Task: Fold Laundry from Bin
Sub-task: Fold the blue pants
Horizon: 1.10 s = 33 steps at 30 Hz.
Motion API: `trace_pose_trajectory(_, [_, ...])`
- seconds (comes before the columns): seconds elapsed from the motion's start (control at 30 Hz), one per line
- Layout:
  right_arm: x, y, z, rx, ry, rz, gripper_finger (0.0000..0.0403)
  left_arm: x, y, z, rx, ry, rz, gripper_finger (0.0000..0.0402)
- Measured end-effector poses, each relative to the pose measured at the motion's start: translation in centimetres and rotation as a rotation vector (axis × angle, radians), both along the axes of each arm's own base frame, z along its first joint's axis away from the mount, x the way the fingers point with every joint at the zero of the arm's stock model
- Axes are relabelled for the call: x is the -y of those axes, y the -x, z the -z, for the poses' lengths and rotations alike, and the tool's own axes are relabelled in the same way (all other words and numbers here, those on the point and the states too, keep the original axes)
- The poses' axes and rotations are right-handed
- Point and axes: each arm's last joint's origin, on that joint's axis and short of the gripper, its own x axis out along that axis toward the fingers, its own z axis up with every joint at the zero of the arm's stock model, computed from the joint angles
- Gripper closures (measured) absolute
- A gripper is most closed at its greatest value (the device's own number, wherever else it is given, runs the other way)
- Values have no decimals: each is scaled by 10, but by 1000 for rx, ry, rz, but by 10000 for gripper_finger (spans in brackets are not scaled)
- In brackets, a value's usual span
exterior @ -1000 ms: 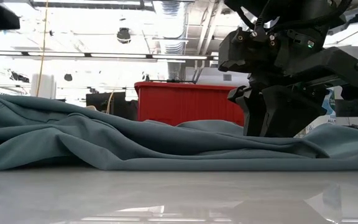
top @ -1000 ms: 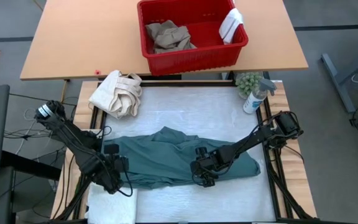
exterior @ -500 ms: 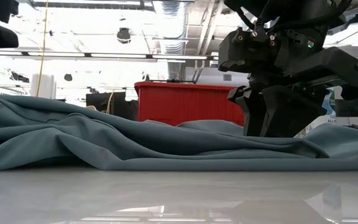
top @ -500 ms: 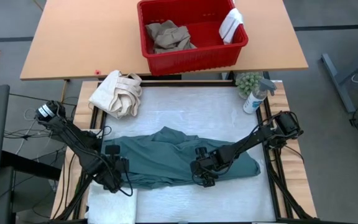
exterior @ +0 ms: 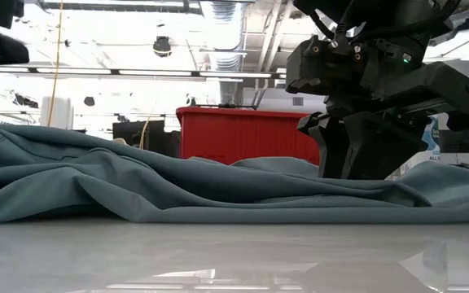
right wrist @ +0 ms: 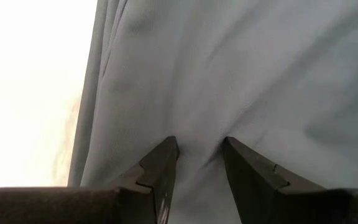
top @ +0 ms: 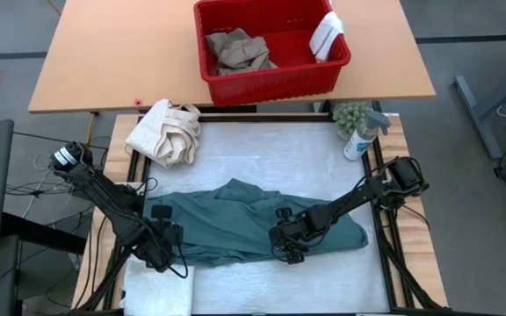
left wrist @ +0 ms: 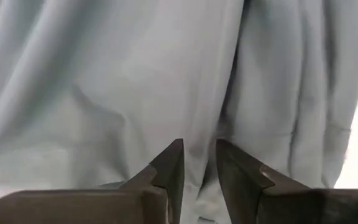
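Across the near half of the white-covered tabletop (top: 262, 149) lies the teal-green garment (top: 235, 224), crumpled lengthwise between the two arms. At its left end sits the left end effector (top: 167, 235), and in the left wrist view its fingers (left wrist: 169, 165) stand a narrow gap apart with a fold of the cloth running between them; whether they truly pinch it I cannot tell. Toward the garment's right part, the right end effector (top: 284, 244) presses down on the cloth; in the right wrist view its fingers (right wrist: 160, 165) are somewhat spread with fabric lying nearly flat beneath the gap, so it does not pinch the garment. On the wooden table beyond stands the red bin (top: 271, 83), holding tan khaki trousers (top: 238, 51), with a small white cloth (top: 327, 33) draped over its right rim. A cream canvas bundle (top: 165, 132) rests at the far left corner and a spray bottle (top: 358, 136) at the far right.
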Motion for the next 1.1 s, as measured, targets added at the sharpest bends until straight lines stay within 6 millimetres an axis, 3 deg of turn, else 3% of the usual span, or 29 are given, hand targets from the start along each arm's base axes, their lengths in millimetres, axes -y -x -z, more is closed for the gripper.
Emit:
trace_pose_trajectory(0.27, [0, 0, 0, 0, 0, -1, 239, -2, 3, 14, -68, 72, -68, 395])
trace_pose_trajectory(0.7, [0, 0, 0, 0, 0, 0, 239, 7, -4, -31, -19, 105, -232, 401])
trace_pose_trajectory(1.1, [0, 0, 0, -3, 1, 0, 239, 18, 3, -29, -33, 137, -259, 401])
